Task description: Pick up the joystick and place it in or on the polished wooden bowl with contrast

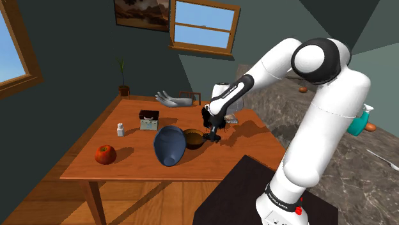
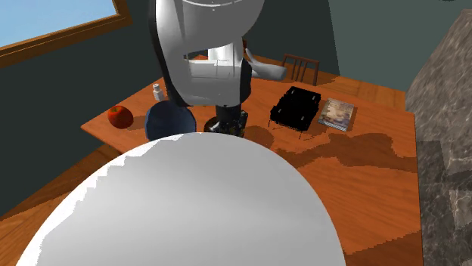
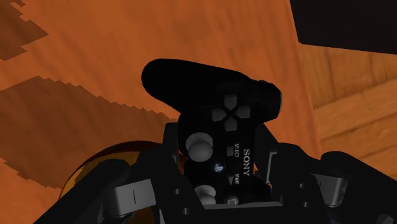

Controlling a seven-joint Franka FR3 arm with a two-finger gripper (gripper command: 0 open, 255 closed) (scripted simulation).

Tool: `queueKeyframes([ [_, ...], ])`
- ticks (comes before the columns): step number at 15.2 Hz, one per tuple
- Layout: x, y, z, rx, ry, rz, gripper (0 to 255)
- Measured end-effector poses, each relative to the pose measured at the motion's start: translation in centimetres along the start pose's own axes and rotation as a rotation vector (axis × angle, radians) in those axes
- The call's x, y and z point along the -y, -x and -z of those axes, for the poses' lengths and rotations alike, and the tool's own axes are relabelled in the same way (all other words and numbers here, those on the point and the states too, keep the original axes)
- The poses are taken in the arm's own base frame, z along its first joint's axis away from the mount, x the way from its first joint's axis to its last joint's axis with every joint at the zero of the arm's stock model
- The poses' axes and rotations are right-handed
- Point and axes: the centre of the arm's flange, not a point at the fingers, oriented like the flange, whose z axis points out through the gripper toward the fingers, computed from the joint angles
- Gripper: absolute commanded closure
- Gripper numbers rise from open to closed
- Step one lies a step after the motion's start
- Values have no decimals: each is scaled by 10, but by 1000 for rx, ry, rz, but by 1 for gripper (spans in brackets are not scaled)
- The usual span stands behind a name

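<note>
Gripper (image 1: pixel 211 135) is clamped on the black Sony gamepad (image 3: pixel 216 105). The 2 fingers clasp it across the middle, by the sticks, and 1 grip handle sticks out well past the fingertips. The pad hangs low over the table (image 1: pixel 131 167), just beside the brown wooden bowl (image 1: pixel 193 139) on the shoulder view's right. In the wrist view the bowl's glossy side shows near the gripper.

Risks, as I judge them:
- Low carry: moving sideways at this height could knock the pad's free end into the bowl rim and shove or tip the bowl. Lift first.
- Overhang: the long free handle gives leverage, so the pad could pivot in the fingers during the swing.
- Bowl looks small for the pad. Released off-centre, it may perch on the rim and slide out onto the table.
- Dark blue rounded object (image 1: pixel 169 145) touches or nearly touches the bowl's far side, so overshooting could bump it.
</note>
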Motion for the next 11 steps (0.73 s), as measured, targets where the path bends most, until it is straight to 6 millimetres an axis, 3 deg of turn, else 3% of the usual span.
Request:
queueKeyframes([
  [4, -20, -34, 6, 1, 0, 0, 255],
  [11, -73, -119, 11, 0, 0, -1, 255],
])
